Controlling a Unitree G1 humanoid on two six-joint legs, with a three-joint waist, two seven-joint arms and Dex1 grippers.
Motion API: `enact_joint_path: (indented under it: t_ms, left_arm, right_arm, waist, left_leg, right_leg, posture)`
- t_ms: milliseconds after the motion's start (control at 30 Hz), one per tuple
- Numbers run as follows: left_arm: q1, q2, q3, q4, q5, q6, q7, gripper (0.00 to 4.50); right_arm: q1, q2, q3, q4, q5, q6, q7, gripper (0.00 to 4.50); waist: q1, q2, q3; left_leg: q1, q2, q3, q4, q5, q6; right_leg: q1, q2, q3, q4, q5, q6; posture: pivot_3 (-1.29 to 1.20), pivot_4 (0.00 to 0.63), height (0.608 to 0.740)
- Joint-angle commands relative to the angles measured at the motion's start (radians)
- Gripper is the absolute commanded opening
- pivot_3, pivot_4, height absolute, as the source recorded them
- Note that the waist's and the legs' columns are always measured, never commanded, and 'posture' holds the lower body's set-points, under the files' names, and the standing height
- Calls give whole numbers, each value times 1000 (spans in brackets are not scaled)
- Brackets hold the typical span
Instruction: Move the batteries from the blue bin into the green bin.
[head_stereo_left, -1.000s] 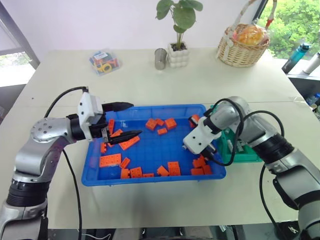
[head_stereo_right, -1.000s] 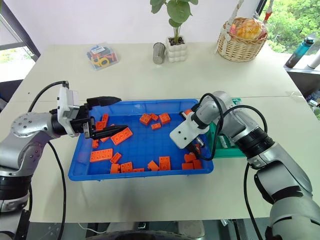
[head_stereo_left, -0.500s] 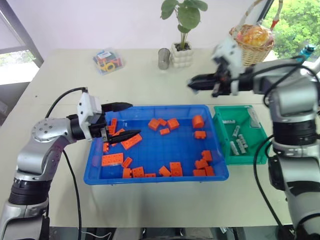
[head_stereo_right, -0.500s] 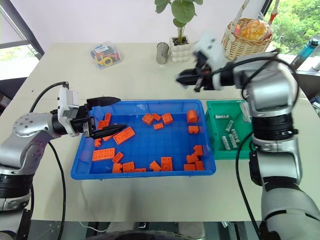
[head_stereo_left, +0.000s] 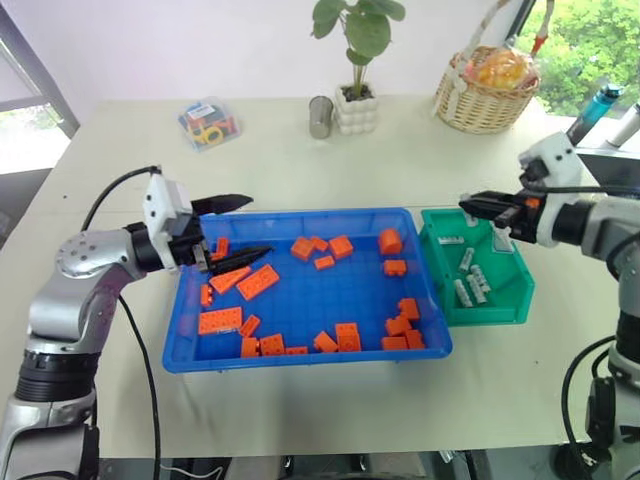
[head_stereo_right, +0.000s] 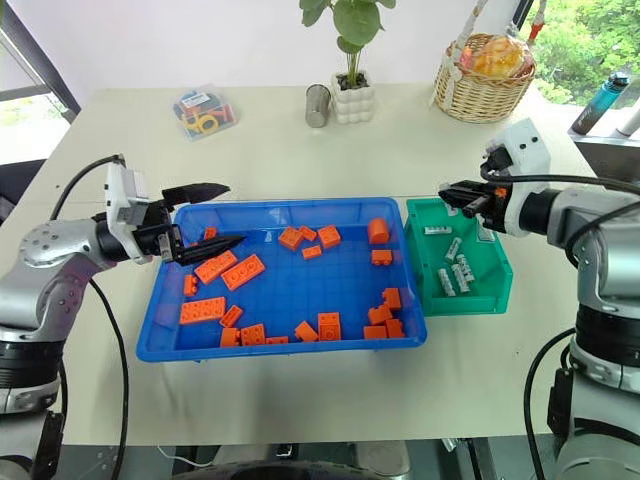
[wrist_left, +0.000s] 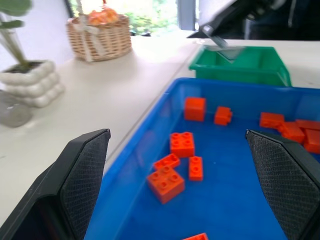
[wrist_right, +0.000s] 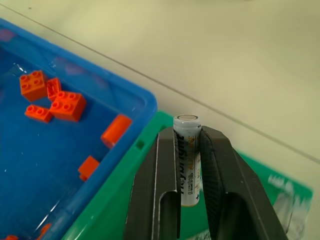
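The blue bin (head_stereo_left: 300, 361) lies mid-table and holds several orange bricks (head_stereo_left: 260, 283). Right beside it sits the green bin (head_stereo_left: 503, 310), with several batteries (head_stereo_left: 467, 283) on its floor. My right gripper (head_stereo_left: 468, 206) hovers above the green bin's far left corner, pointing left. It is shut on one upright battery (wrist_right: 188, 165), whose cap sticks out past the fingertips (wrist_right: 165, 137). My left gripper (head_stereo_left: 258, 227) stands open and empty over the blue bin's far left corner, its pads (wrist_left: 85, 165) wide apart above the bricks.
At the table's back stand a wicker basket (head_stereo_left: 487, 92), a potted plant (head_stereo_left: 357, 108), a metal cup (head_stereo_left: 320, 117) and a clear box of coloured parts (head_stereo_left: 208, 122). A bottle (head_stereo_left: 597, 104) stands off the table's right edge.
My right arm rose from the blue bin's right end, passed behind the bin, and now hangs over the green bin with a battery. The left gripper has hardly moved.
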Motion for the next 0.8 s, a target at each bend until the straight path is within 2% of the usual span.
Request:
enact_joint_path:
  t_ms: [33,167,333,533,667,800]
  left_arm:
    - [-16,12,40,-23,-21,11,10,4500]
    - [-4,13,54,-45,-32,31,24,4500]
    - [25,36,89,-76,-54,61,29,4500]
    - [90,140,238,-103,-143,158,9,4500]
    - [157,210,320,-106,-161,176,-39,4500]
    - [200,242,367,-100,-153,165,-57,4500]
  right_arm:
    - [41,-20,-25,-27,-2,-63,-52,2279]
    - [55,-25,-75,-7,62,-139,-25,4232]
    - [86,-52,-139,24,139,-352,97,4232]
    - [133,-238,-127,170,264,-410,424,4232]
    - [194,-320,-76,276,222,-527,537,4232]
    - [245,-359,-54,335,209,-585,588,4232]
  waist:
    - [1,0,0]
    - [1,0,0]
    - [-1,0,0]
    - [0,0,0]
    - [0,0,0]
    - [1,0,0]
  left_leg:
    - [0,0,0,0,0,0]
    - [0,0,0,0,0,0]
    - [0,0,0,0,0,0]
    - [0,0,0,0,0,0]
    - [1,1,0,0,0,0]
    - [1,1,0,0,0,0]
  right_leg:
    - [0,0,0,0,0,0]
    - [0,0,0,0,0,0]
    - [0,1,0,0,0,0]
    - [1,0,0,-1,0,0]
    - [2,0,0,-2,0,0]
    - [2,0,0,-2,0,0]
  posture:
    - [0,150,737]
    - [0,150,737]
    - [0,150,737]
    - [0,150,737]
    - [0,150,737]
    - [0,150,737]
